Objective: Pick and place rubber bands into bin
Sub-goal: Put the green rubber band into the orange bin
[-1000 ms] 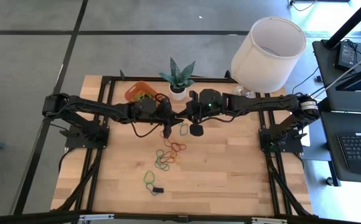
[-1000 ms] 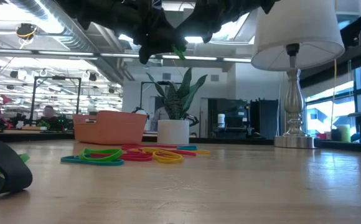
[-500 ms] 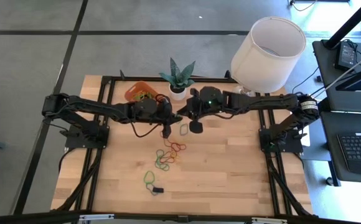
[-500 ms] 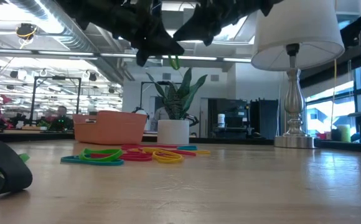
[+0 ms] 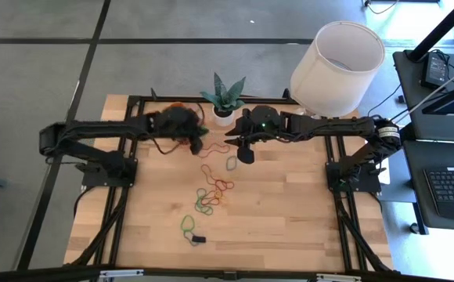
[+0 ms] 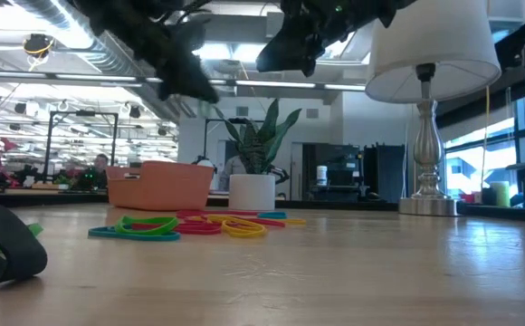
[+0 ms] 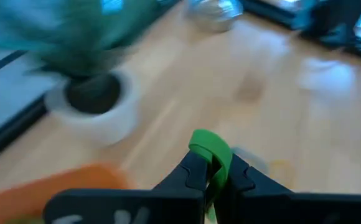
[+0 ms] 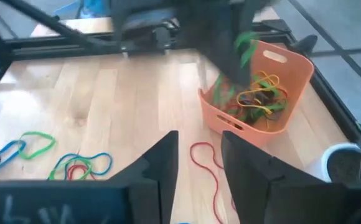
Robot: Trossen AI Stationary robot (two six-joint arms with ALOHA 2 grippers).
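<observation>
My left gripper [image 7: 216, 169] is shut on a green rubber band [image 7: 209, 144] and hangs in the air above the orange bin [image 8: 255, 93], which holds several rubber bands. In the high view the left arm covers most of the bin [image 5: 171, 107]. My right gripper [image 8: 199, 158] stands open and holds nothing, in the air near the table's middle [image 5: 243, 153]. More rubber bands [image 5: 215, 189] lie flat on the wood, and others [image 5: 188, 225] lie nearer the front. My left gripper pinches the green band between its two fingertips. A short folded loop of it [image 7: 200, 138] sticks out past the tips. The band is lifted clear of the table and shows beside the fingers above the bin [image 8: 246, 42].
A small plant in a white pot [image 5: 223, 100] stands just right of the bin. A lamp with a white shade [image 5: 336, 55] is at the far right. A small black thing [image 5: 199, 239] lies near the front bands. Bare wood lies to the right.
The two grippers were together over the table's middle with the green band between them. My left gripper has since swung toward the far left, over the bin, taking the band with it. My right gripper has stayed about where it was.
</observation>
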